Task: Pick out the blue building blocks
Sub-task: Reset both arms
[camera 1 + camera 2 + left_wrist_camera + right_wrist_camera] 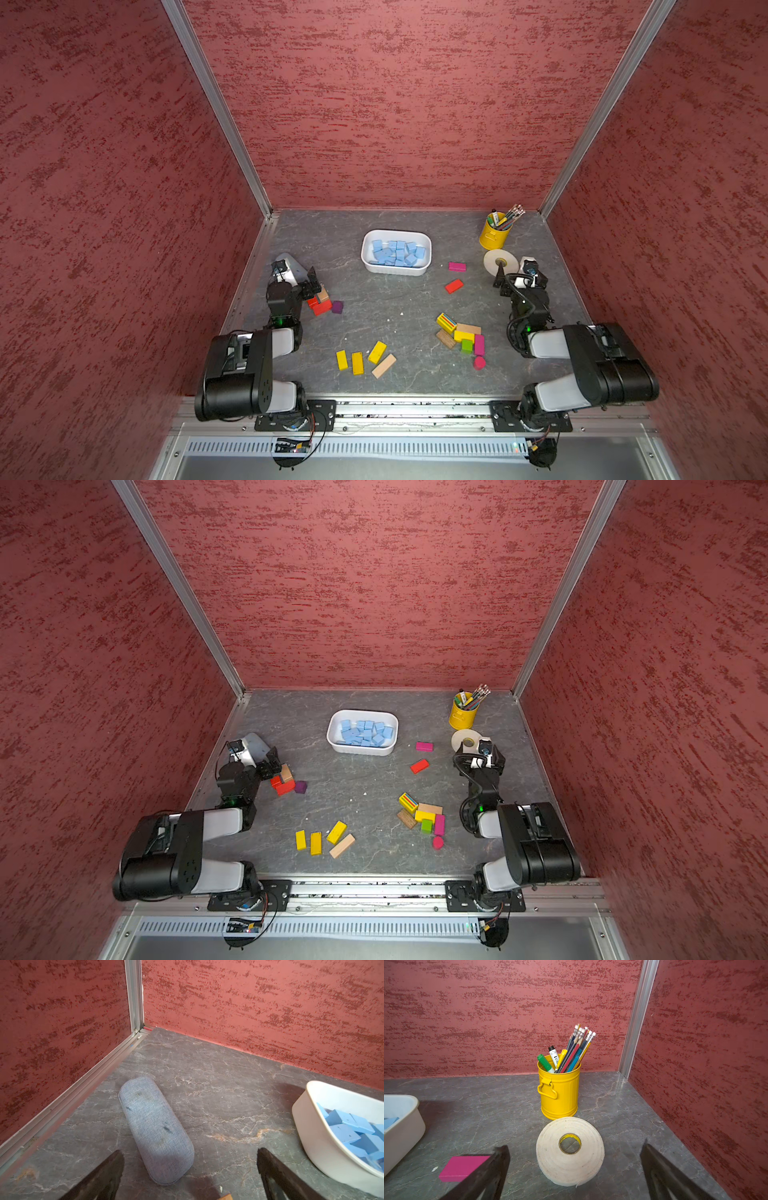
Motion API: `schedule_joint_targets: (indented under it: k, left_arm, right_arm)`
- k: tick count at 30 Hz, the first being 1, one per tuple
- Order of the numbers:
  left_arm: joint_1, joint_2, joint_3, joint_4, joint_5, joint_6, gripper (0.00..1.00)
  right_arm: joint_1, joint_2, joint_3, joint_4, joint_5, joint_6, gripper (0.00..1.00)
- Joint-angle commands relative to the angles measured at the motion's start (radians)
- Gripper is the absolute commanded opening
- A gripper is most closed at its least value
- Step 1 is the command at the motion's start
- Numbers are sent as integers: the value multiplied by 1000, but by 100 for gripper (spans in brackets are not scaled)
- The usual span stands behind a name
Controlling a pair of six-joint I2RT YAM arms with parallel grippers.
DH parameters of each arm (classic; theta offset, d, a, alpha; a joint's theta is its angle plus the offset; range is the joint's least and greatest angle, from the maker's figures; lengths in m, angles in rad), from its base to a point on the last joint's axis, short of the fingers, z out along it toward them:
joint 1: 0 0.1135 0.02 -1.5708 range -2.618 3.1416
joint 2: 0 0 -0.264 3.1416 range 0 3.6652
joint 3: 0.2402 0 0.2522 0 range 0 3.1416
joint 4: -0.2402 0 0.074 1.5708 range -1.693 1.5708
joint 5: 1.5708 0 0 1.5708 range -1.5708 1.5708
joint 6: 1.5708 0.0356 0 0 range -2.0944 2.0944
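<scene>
Two grippers, and you can read both as spread wide and holding nothing.

Left gripper (190,1150): the jaws stand far apart. A grey fabric glasses case (155,1128) lies directly ahead on the bench (228,1084), its near end between the fingertips. Beside this gripper, toward the bench's middle, you have a small huddle of red and wood blocks (322,305) and a purple cube (337,307).

Right gripper (575,1145): the jaws are equally wide. A white tape roll (571,1167) lies flat just ahead between them, and a yellow pencil tin (559,1093) stands upright beyond the roll. A magenta block (463,1167) lies off its left finger.

Blue building blocks (397,252): heaped in the white tub (395,269). It sits ahead of both grippers, to the right of the left one and to the left of the right one, apart from each.

Yellow bricks (357,363): well behind both grippers, toward the arm bases.
</scene>
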Motion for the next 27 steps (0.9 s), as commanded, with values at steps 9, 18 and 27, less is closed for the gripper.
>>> schedule_joint_targets:
  k: [9, 18, 27]
  left_arm:
    - [-45, 122, 92, 36, 146, 105, 100]
    - [-77, 128, 96, 43, 85, 122, 100]
    - [-84, 127, 95, 42, 73, 128, 100]
  right_arm:
    - [-43, 55, -30, 130, -144, 55, 98]
    - [-42, 57, -33, 137, -19, 98, 99]
    - [-42, 56, -31, 133, -22, 99, 99]
